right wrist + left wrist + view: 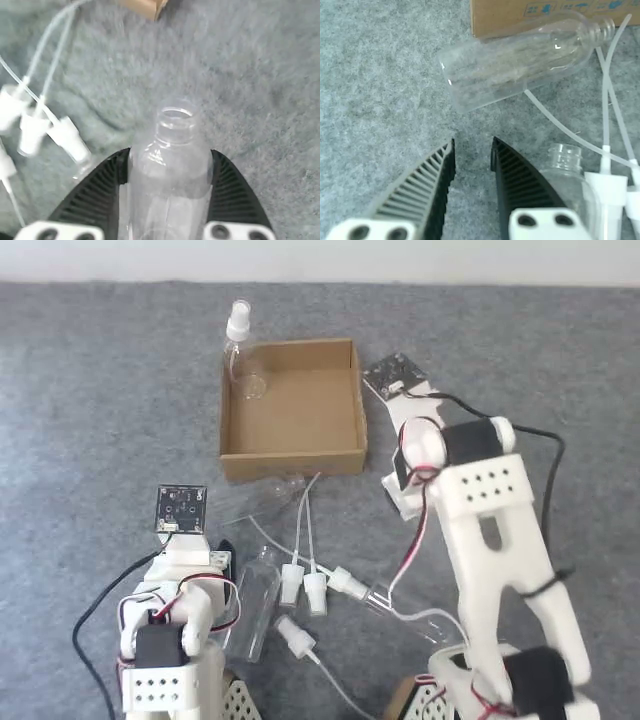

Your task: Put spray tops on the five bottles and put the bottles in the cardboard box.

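**Asker:** Where does everything stand?

**Me:** On the grey counter (100, 390), the cardboard box (290, 462) sits open-topped on the far side from my arms. One capped bottle (238, 340) stands upright at its far left corner. I can't tell whether it is inside the wall or just outside it.

**Asker:** And your jaws?

**Me:** My right jaws are clamped on an uncapped bottle (170, 170), one finger on each side of its body, with the neck pointing out ahead. My left jaws are apart with nothing between them, low over the counter. A lying bottle (515, 55) rests just ahead of them, close before the box's front wall. A second open bottle (567, 162) lies just beside one finger.

**Asker:** How will the bottles handle?

**Me:** They are clear, thin plastic and empty, so I judge them light, slick, and quick to roll or dent. I'd hold them gently across the mid-body, leaving the threaded neck free for a top.

**Asker:** And the tops?

**Me:** Four white spray tops (315, 590) lie loose between my arms, each trailing a thin pale tube (305, 510). I'd take one by its stiff collar. The tube looks limp, and it has to go into the neck first.
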{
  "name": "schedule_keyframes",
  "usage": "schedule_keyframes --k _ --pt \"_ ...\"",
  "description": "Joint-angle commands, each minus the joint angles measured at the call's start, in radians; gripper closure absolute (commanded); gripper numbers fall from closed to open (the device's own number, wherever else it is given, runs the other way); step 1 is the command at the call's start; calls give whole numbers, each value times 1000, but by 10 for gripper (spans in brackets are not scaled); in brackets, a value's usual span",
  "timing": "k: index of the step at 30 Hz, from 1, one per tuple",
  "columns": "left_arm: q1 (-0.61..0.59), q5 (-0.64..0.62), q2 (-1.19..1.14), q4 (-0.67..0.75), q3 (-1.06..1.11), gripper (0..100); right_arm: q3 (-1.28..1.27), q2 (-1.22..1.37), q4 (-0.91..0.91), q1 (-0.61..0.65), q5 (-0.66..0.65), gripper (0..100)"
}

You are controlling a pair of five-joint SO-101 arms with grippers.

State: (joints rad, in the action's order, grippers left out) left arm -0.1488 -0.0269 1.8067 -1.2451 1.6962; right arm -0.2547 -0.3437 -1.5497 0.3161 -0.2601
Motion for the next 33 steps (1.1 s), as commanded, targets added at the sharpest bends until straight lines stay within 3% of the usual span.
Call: schedule_keyframes --k 1,7,23,33 --pt "-6 8 14 32 -12 892 11 -113 5 10 54 882" --pt "-6 8 14 32 -12 892 -49 -219 39 10 72 886" --pt "-5 8 14 31 -12 892 -473 -581 372 -1 69 887" --pt "0 8 14 3 -12 892 -703 -766 541 -81 138 887"
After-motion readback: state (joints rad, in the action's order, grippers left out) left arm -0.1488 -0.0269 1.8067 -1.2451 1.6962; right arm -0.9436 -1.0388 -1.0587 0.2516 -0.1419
